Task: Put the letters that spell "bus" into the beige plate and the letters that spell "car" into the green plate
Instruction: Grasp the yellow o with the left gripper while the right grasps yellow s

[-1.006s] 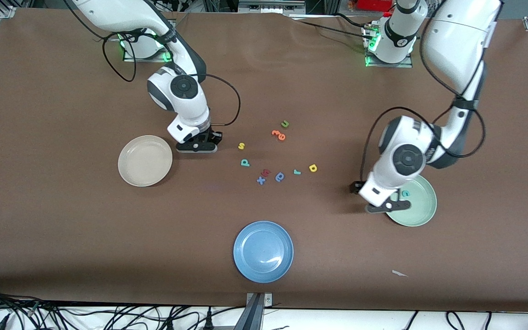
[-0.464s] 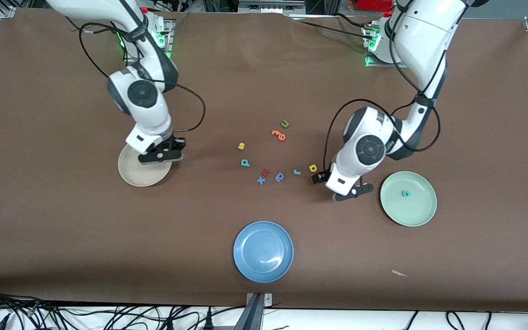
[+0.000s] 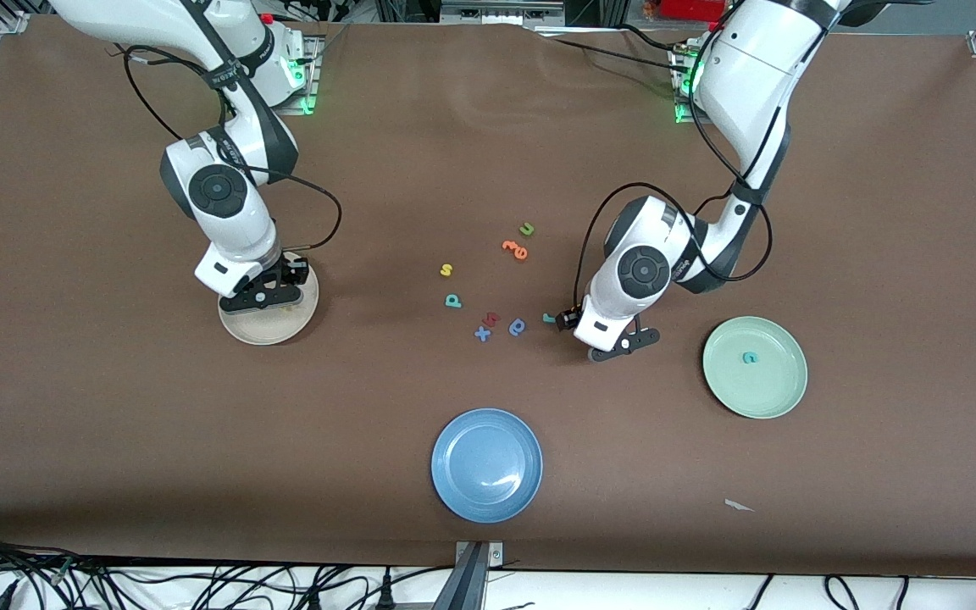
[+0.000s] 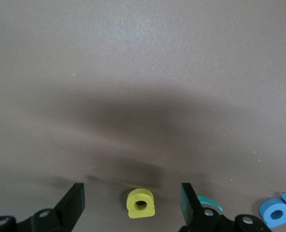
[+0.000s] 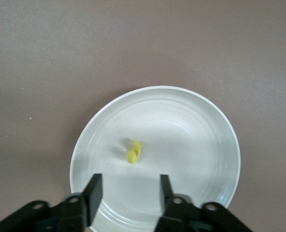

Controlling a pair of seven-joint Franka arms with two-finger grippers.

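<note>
Front view: since a second ago the right pincer [image 3: 261, 295] has crossed from the bare table [image 3: 115, 424] to hang over the beige plate [image 3: 244, 325], and the left pincer [image 3: 621, 343] has left the green plate [image 3: 772, 394] for a spot above the loose letters. The teal "c" [image 3: 749, 358] lies in the green plate. Out on the table sit the yellow "s" [image 3: 446, 270], teal "p" [image 3: 452, 301], teal "r" [image 3: 548, 318], a darker blue letter [image 3: 518, 327], a green "u" [image 3: 526, 229] and orange letters [image 3: 516, 248]. There are three plates, counting the blue plate [image 3: 486, 464].

Left wrist view: the left pincer [image 4: 132, 205] stands wide open, empty, straddling the yellow "a" [image 4: 140, 203], which the arm hides in the front view.

Right wrist view: the right pincer [image 5: 128, 193] is parted, holding nothing; the yellow "u" [image 5: 134, 152] is in the beige plate [image 5: 206, 145].
</note>
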